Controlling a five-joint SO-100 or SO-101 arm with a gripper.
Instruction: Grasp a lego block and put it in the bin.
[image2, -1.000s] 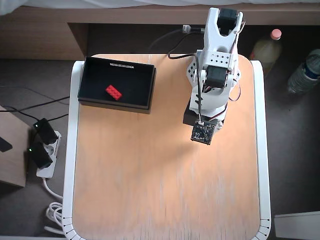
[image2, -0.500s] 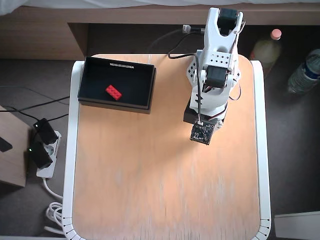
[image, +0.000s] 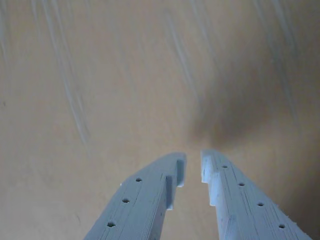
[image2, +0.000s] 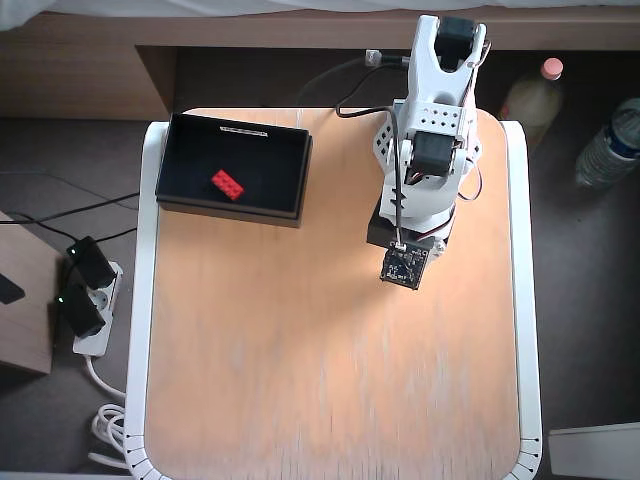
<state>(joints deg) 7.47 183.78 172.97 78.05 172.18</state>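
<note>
In the overhead view the red lego block (image2: 227, 185) lies flat inside the black bin (image2: 230, 214), left of its middle. The bin stands at the table's back left corner. The white arm (image2: 425, 150) is folded up at the back right, far from the bin, and its wrist camera board (image2: 405, 266) hides the fingers from above. In the wrist view my gripper (image: 193, 164) hangs over bare wood, its two pale fingers (image: 150, 195) nearly touching with nothing between them. Neither the lego block nor the bin shows in the wrist view.
The light wooden tabletop (image2: 330, 380) has a white rim. Two bottles (image2: 530, 95) stand on the floor off the right side. A power strip with plugs (image2: 85, 300) and cables lies on the floor to the left.
</note>
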